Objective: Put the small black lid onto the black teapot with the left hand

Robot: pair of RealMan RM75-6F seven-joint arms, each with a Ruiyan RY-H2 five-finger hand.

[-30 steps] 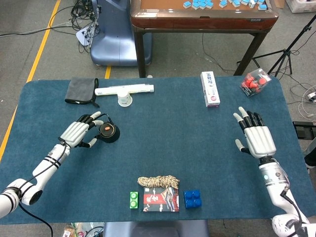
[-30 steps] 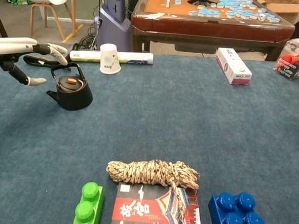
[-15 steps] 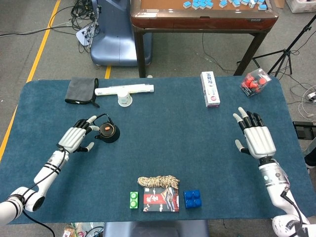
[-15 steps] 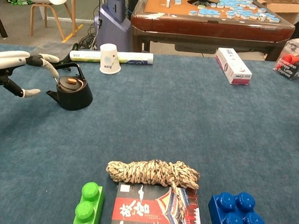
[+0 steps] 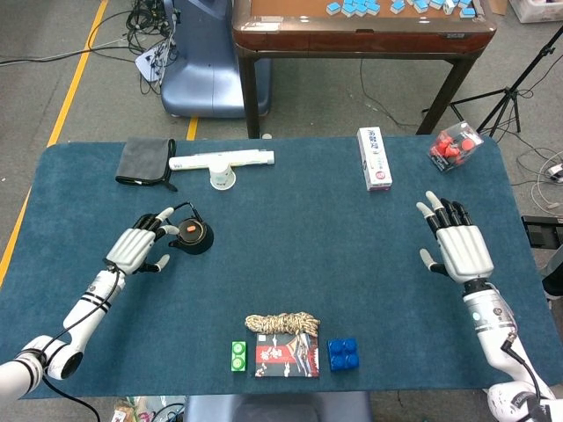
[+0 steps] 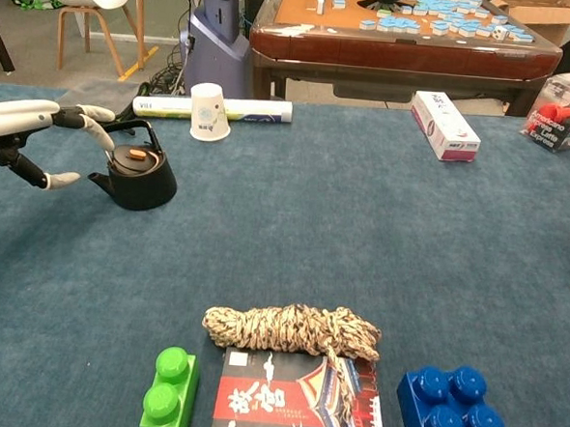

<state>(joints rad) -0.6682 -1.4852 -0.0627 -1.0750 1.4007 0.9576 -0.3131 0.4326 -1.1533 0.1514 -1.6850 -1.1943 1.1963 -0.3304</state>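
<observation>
**Lid on teapot, both hands empty**

Your left hand sits just left of the one black teapot, fingers spread, holding nothing. One small black lid is seated on the pot. Your right hand is well apart, fingers wide, empty. One rope coil, one green brick, one blue brick, one paper cup.

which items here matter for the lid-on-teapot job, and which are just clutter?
Job items:
black teapot
small black lid, already sitting on the teapot
left hand, open beside the teapot

Clutter:
paper cup
grey cloth
rope coil
green brick
blue brick
white box
</observation>
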